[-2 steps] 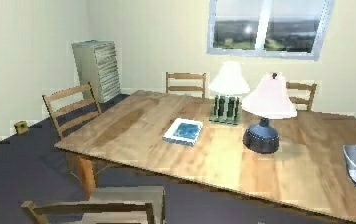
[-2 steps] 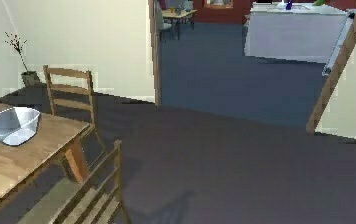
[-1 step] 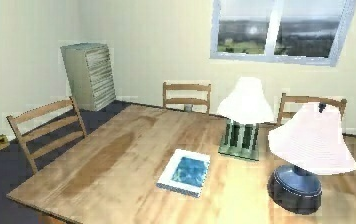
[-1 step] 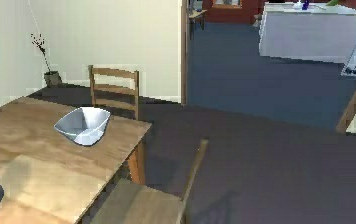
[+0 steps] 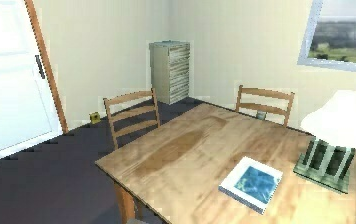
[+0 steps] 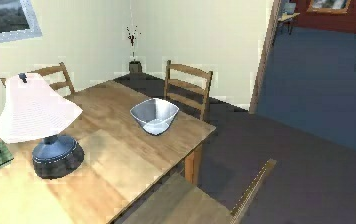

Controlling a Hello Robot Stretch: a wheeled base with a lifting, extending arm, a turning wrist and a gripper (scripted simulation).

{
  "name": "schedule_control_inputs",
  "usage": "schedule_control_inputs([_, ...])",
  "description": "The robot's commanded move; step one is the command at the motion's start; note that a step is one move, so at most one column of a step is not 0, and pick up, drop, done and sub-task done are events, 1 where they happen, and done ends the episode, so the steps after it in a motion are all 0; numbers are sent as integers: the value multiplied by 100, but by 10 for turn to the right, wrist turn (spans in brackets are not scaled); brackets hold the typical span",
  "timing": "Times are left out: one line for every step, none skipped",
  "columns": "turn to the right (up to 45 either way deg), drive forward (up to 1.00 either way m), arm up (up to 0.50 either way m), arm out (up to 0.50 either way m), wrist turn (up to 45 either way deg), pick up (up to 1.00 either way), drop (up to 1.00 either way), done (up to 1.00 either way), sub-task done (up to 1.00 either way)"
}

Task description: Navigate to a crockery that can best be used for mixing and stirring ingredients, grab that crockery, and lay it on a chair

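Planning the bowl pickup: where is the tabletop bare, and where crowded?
Bare tabletop lies between the bowl and the lamp, and from the book toward the door-side chair. Crowded where the book sits beside the lamp.

Grey bowl, upright on table, near chair

Table: wood, clear grain, soft satin sheen, darker blotch in the finish.
Bowl: grey, metal-looking, smooth, pale glints inside.
Chairs: mid-brown wood, matt.
Lamp shade: pale, cloth-like, finely ribbed, matt.
Lamp base: dark blue, smooth, glossy — ceramic or glass, cannot tell which.
Book: glossy cover, white paper edges.
Floor: dark blue, matt, carpet-like.
Door: white, smooth paint — brown wood frame.
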Motion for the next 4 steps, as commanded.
schedule_control_inputs([0,0,50,0,0,0,0,0,0])
schedule_control_inputs([0,0,38,0,0,0,0,0,0])
schedule_control_inputs([0,0,0,46,0,0,0,0,0])
schedule_control_inputs([0,0,0,0,450,0,0,0,0])
